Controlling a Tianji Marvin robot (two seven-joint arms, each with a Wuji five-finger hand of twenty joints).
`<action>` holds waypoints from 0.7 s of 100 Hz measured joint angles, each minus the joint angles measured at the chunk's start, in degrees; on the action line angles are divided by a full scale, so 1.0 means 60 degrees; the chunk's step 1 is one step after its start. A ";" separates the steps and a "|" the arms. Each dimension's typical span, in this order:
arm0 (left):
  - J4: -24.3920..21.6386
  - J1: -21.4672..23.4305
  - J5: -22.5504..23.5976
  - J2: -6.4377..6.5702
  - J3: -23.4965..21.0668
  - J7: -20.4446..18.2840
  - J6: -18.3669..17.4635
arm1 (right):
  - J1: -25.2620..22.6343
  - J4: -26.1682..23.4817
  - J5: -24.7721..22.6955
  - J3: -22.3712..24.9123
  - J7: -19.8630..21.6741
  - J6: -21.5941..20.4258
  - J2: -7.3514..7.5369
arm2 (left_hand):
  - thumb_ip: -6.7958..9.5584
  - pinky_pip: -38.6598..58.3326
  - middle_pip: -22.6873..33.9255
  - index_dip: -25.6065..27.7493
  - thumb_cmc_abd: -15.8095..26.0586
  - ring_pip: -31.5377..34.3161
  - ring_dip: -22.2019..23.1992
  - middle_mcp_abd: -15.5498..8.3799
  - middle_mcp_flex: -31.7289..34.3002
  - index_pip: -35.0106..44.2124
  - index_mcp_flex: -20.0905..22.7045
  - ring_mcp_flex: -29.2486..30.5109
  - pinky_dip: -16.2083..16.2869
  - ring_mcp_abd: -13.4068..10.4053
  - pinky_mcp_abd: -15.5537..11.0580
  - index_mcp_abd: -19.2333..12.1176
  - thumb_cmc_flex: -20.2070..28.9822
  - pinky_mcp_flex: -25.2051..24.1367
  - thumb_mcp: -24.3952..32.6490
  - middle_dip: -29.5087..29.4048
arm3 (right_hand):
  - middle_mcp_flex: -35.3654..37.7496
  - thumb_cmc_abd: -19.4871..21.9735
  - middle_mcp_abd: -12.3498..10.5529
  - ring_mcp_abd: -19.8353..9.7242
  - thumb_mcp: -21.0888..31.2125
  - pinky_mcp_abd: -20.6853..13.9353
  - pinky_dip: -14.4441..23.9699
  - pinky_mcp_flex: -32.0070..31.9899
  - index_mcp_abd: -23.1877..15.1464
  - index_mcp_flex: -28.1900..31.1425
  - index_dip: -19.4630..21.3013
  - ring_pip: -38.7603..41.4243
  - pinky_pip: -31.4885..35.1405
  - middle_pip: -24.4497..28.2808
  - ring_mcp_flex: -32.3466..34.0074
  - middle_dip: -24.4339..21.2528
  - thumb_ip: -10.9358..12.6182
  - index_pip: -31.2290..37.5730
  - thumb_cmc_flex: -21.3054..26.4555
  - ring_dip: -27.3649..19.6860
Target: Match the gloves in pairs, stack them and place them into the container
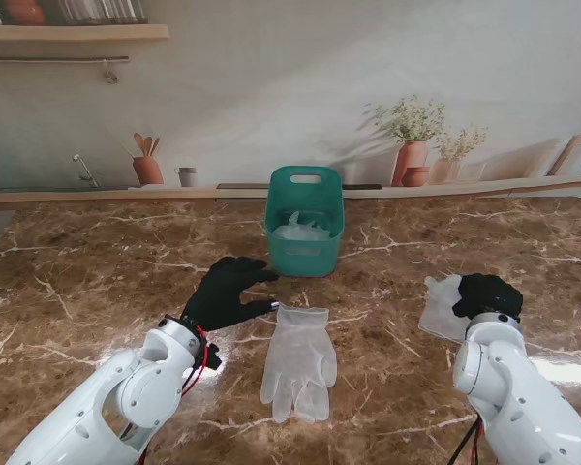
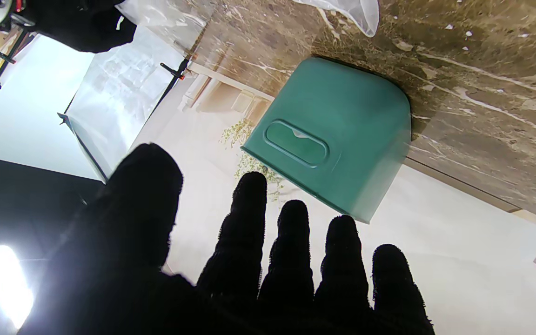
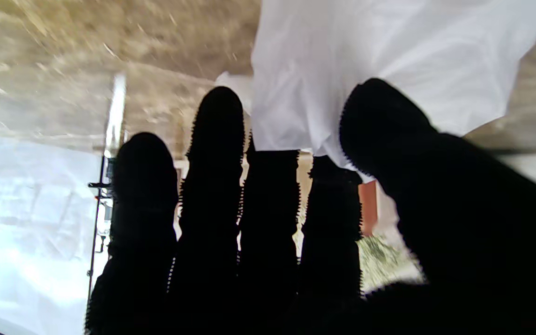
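Two white robot arms rise from the bottom corners of the stand's frame over a brown marble surface (image 1: 97,262). Just below centre, a translucent white glove (image 1: 299,360) lies flat, its fingers pointing toward the bottom edge and its cuff toward the middle of the frame.

Left of centre, the black-clad left hand (image 1: 229,291) hovers with fingers spread apart and holds nothing, its fingertips close to the glove's cuff. Its wrist view shows the same spread fingers (image 2: 291,242) fanned out before the container.

At the right of the frame, the right hand (image 1: 487,294) sits on a second white glove (image 1: 440,308), which lies crumpled well apart from the first. The right wrist view shows the thumb and fingers (image 3: 217,135) closing on a fold of the white sheet (image 3: 342,56), the material not yet gripped between them.

Beyond both, at centre frame, stands the teal container (image 1: 305,254), upright with a slot handle in its rim and pale glove material already inside. The left wrist view shows its handled wall (image 2: 342,139).

Along the upper edge, a pictured backdrop shows terracotta pots (image 1: 412,160), plants and a shelf (image 1: 73,32).
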 measured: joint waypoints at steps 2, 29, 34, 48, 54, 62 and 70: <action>0.0001 0.0002 0.0001 -0.0003 -0.0001 0.0020 -0.0002 | -0.0073 -0.0137 0.0015 0.0078 -0.0032 -0.0079 -0.0011 | 0.0000 0.0000 0.0000 0.0000 0.0000 0.0000 0.0000 0.0000 0.0000 0.0000 0.0000 0.0000 0.0000 0.0000 0.0004 0.0000 0.0000 0.0000 0.0000 0.0000 | 0.0039 -0.0014 0.0000 0.0016 0.0000 0.0030 -0.0010 0.0086 0.0000 0.0036 -0.0022 0.0172 0.0095 0.0022 0.0073 0.0000 0.0000 0.0000 0.0029 0.0006; 0.0088 0.0013 0.0009 -0.0060 -0.0019 0.0315 -0.0127 | -0.0986 -0.2164 0.0906 0.0902 -0.0065 -0.1232 -0.0151 | 0.0000 0.0352 -0.0039 0.0001 0.0000 0.0000 0.0000 0.0000 0.0107 0.0001 0.0000 0.0009 0.0016 0.0000 0.0145 0.0000 0.0000 0.0000 0.0001 0.0000 | 0.0610 -0.0329 -0.0068 0.0032 0.0000 0.0084 -0.0330 0.0561 0.0000 0.0215 -0.0373 0.0706 0.0802 0.0507 0.0548 0.0118 -0.0001 0.0015 0.0280 0.0361; 0.0111 0.0013 0.0001 -0.0069 -0.0019 0.0382 -0.0163 | -0.1131 -0.2492 0.1051 0.0984 0.0005 -0.1388 -0.0154 | 0.0000 0.0448 -0.0039 0.0001 0.0000 0.0000 0.0000 0.0000 0.0107 0.0001 0.0000 0.0012 0.0094 0.0000 0.0210 0.0000 0.0000 0.0000 0.0001 0.0000 | 0.0621 -0.0330 -0.0069 0.0032 0.0000 0.0085 -0.0332 0.0579 0.0000 0.0215 -0.0383 0.0726 0.0807 0.0534 0.0548 0.0119 -0.0001 0.0016 0.0284 0.0372; 0.0229 0.0013 0.0052 -0.0103 0.0020 0.0791 -0.0481 | -0.1510 -0.3541 0.2392 0.1095 0.0323 -0.1620 -0.0169 | 0.0000 0.0834 -0.0055 0.0004 -0.0023 0.0000 0.0000 0.0035 0.0371 0.0007 0.0000 0.0248 0.0235 0.0000 0.0460 0.0000 -0.0005 0.0000 0.0222 0.0000 | 0.0726 -0.0331 -0.0073 0.0022 0.0000 0.0125 -0.0436 0.0792 0.0000 0.0224 -0.0390 0.0859 0.0942 0.0598 0.0850 0.0120 -0.0001 0.0019 0.0288 0.0379; 0.0303 0.0013 0.0205 -0.0122 0.0036 0.1078 -0.0774 | -0.1564 -0.3799 0.2765 0.1078 0.0378 -0.1719 -0.0201 | 0.0000 0.1034 -0.0055 0.0005 -0.0155 0.0000 0.0000 0.0059 0.0371 0.0009 -0.0005 0.0248 0.0285 0.0002 0.0565 -0.0463 -0.0005 0.0000 0.0827 0.0000 | 0.0734 -0.0330 -0.0073 0.0022 0.0000 0.0125 -0.0450 0.0837 0.0000 0.0224 -0.0472 0.0859 0.1040 0.0603 0.0932 0.0120 -0.0001 0.0020 0.0288 0.0381; 0.0378 0.0019 0.0556 -0.0133 0.0059 0.1406 -0.1204 | -0.1581 -0.4001 0.3030 0.0998 0.0440 -0.1936 -0.0231 | 0.0000 0.1283 -0.0072 0.0069 -0.0397 0.0000 0.0087 0.0062 0.0371 -0.0020 -0.0223 0.0248 0.0477 0.0019 0.0786 -0.1070 -0.0005 -0.0079 0.1352 0.0000 | 0.0740 -0.0331 -0.0073 0.0022 0.0000 0.0125 -0.0460 0.0839 0.0011 0.0224 -0.0477 0.0859 0.1050 0.0603 0.0935 0.0120 -0.0001 0.0020 0.0296 0.0382; 0.0437 0.0029 0.0961 -0.0132 0.0061 0.1492 -0.1702 | -0.1565 -0.4157 0.3544 0.0854 0.0583 -0.2117 -0.0233 | 0.0000 0.1287 -0.0163 -0.0001 -0.0559 0.0000 0.0115 0.0062 0.0306 -0.0217 -0.0543 0.0213 0.0477 0.0021 0.0789 -0.1381 -0.0005 -0.0107 0.1558 -0.0089 | 0.0842 -0.0315 -0.0073 0.0022 0.0000 0.0125 -0.0550 0.0840 0.0034 0.0224 -0.0489 0.0859 0.1067 0.0612 0.0947 0.0120 -0.0001 0.0020 0.0296 0.0382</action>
